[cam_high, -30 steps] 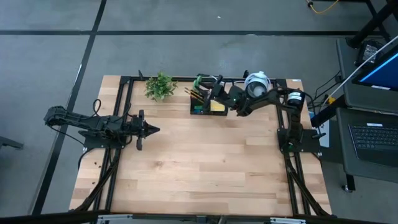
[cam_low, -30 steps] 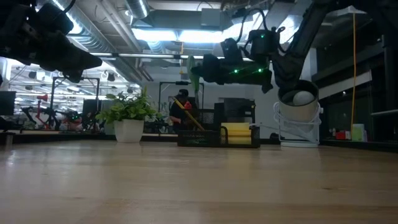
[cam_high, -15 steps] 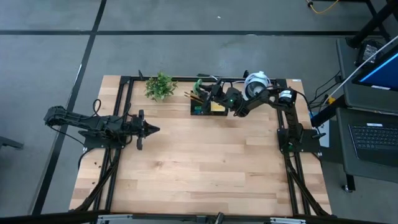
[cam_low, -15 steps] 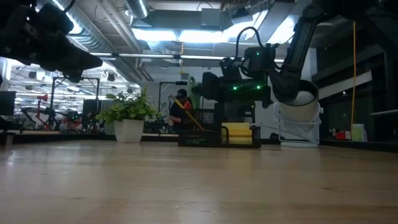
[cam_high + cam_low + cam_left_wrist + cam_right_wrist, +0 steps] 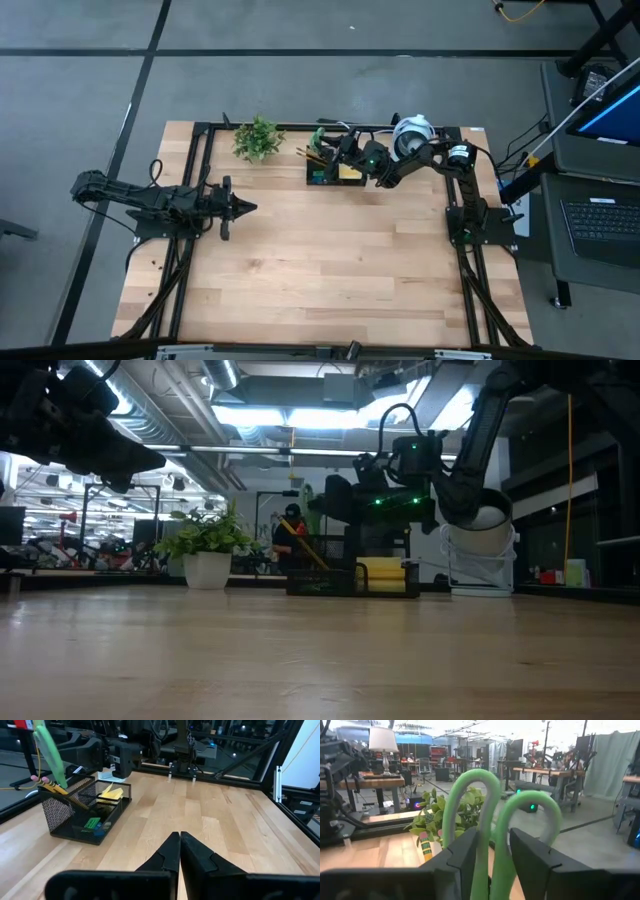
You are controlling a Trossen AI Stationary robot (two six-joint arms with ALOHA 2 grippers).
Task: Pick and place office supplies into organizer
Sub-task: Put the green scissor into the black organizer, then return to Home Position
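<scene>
The right end effector (image 5: pixel 492 851), fingers spread either side of the green-handled scissors (image 5: pixel 485 820), hangs over the black mesh organizer (image 5: pixel 333 172) at the wooden desk's (image 5: pixel 320 270) far edge, while the left end effector (image 5: pixel 179 851) waits pressed together, well apart.

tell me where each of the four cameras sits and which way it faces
High: overhead, straight down; both arms, black mesh organizer.
Low: tabletop height, level across; right arm above organizer.
Left wrist: over shut left end effector, toward organizer.
Right wrist: between right end effector fingers, green scissor handles.
Shared: organizer, in high, low, left wrist.
</scene>
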